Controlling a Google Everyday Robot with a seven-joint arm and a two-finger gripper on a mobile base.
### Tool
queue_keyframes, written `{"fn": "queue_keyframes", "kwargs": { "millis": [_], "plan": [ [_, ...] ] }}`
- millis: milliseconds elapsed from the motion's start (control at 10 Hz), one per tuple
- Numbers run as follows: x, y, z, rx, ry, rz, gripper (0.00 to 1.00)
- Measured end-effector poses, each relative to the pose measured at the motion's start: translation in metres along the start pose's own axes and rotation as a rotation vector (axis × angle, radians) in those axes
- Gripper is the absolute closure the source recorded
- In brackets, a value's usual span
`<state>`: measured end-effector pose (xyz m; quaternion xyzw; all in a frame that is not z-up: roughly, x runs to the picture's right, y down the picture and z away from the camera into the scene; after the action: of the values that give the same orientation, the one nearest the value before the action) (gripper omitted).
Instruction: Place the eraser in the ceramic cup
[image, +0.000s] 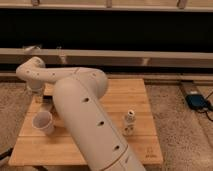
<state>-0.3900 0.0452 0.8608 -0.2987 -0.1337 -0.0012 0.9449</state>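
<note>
The ceramic cup (43, 122) is small, white and tapered. It stands upright on the left part of the wooden table (110, 97). My white arm (82, 107) rises from the bottom centre and bends back to the far left. My gripper (41, 99) hangs from the wrist over the table's far left edge, a little behind the cup and apart from it. The arm does not cover it. A small dark shape (47, 106) lies just under the gripper. I cannot tell whether it is the eraser.
A small white bottle (129, 122) stands upright on the right half of the table. A blue device (198, 101) with a cable lies on the floor to the right. A low ledge (150, 57) and a dark wall run behind the table.
</note>
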Motion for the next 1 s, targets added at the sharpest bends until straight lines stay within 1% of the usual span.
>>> {"fn": "queue_keyframes", "kwargs": {
  "millis": [200, 300, 400, 500, 600, 700, 800, 900, 1000],
  "plan": [
    [0.001, -0.001, -0.04, 0.014, -0.084, -0.011, 1.0],
    [0.001, 0.001, -0.066, 0.019, -0.142, -0.024, 1.0],
    [0.0, 0.007, -0.086, 0.02, -0.187, -0.043, 1.0],
    [0.0, 0.015, -0.101, 0.02, -0.22, -0.063, 1.0],
    [-0.001, 0.028, -0.118, 0.017, -0.264, -0.09, 1.0],
    [-0.003, 0.038, -0.126, 0.011, -0.287, -0.109, 1.0],
    [-0.008, 0.053, -0.132, -0.001, -0.311, -0.132, 1.0],
    [-0.012, 0.065, -0.135, -0.01, -0.326, -0.15, 1.0],
    [-0.017, 0.086, -0.138, -0.029, -0.34, -0.18, 1.0]
  ]
}}
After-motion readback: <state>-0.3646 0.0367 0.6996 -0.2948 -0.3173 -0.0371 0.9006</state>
